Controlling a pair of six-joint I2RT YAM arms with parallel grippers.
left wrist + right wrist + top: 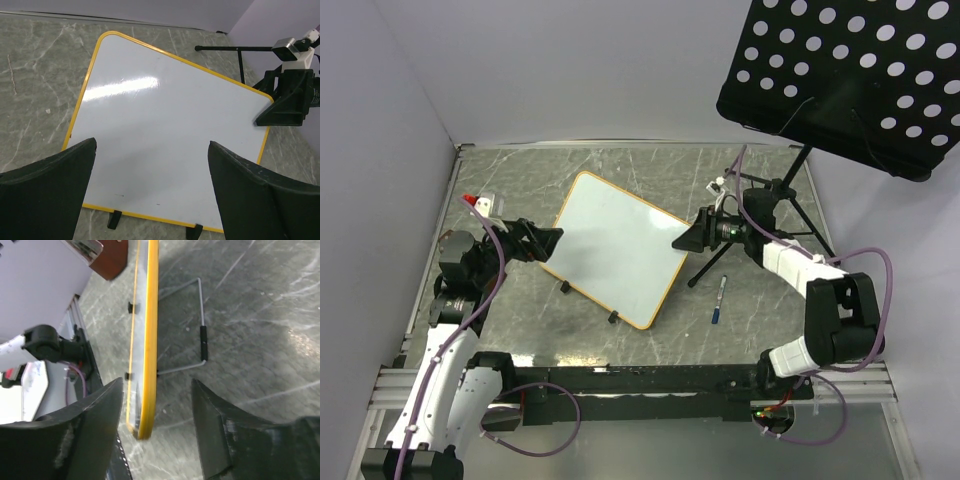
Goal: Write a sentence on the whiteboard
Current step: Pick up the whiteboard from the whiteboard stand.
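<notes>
A small white board with a thin yellow-orange frame [165, 135] sits on the grey marbled table [35, 85]. The left gripper [152, 145] has its two black fingers [45, 195] spread wide before the board, and the right gripper [285, 107] is at its right edge.

Whiteboard [616, 245]: blank white face, yellow-orange frame, two black clip feet on near edge, turned diagonally.

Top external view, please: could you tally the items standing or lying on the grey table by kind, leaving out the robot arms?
White rectangular whiteboard with orange frame: 1
Slim white marker pen: 1
Black perforated metal music stand: 1
Brown round holder: 1
Total: 4
</notes>
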